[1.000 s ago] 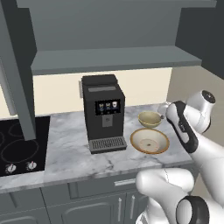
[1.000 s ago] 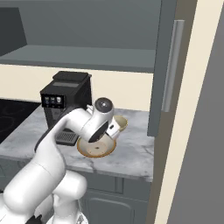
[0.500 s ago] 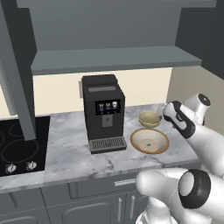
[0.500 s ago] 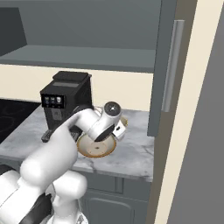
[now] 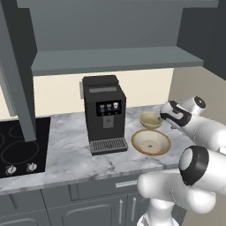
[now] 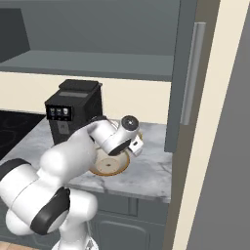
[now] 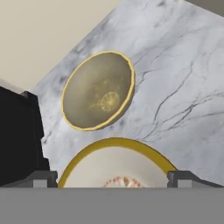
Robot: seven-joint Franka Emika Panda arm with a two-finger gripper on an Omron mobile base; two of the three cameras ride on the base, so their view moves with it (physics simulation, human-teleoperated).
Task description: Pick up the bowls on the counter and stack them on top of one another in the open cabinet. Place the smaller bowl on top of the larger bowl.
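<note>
The smaller bowl, deep and olive-tan, stands on the marble counter near the back wall. In front of it lies the larger bowl, wide and shallow with a tan rim. My gripper hovers just right of the smaller bowl, above both bowls and touching neither. In the hand view the smaller bowl sits ahead and the larger bowl lies below, between the open fingertips. My gripper is open and holds nothing. The open cabinet's grey shelf runs above the counter.
A black coffee machine stands on the counter left of the bowls. The black stovetop is at the far left. The open cabinet door hangs at the right, beside the cream wall. My own arm hides part of the larger bowl.
The hand has moved forward and slightly down, closer over the two bowls, while the elbow swung round. The jaws stayed open and the bowls have not moved.
</note>
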